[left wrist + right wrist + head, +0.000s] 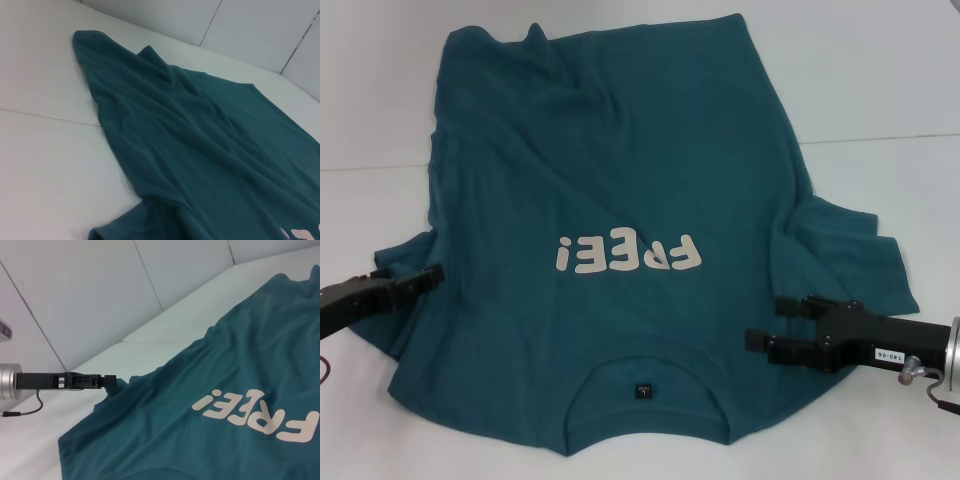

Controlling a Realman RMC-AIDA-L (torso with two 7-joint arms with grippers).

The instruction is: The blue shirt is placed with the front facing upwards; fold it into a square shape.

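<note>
On the blue shirt point(620, 180), left tool point(432, 274) pinching sleeve, right tool point(768, 322) spread.

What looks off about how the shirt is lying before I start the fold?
The blue shirt is not flat: long wrinkles run down its body, and the far hem bunches up into a peak. The left claw sits at its sleeve, the right claw open over the other.

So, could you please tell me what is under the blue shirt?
The white table shows around the blue shirt; whatever lies beneath the fabric is covered and cannot be seen.
</note>
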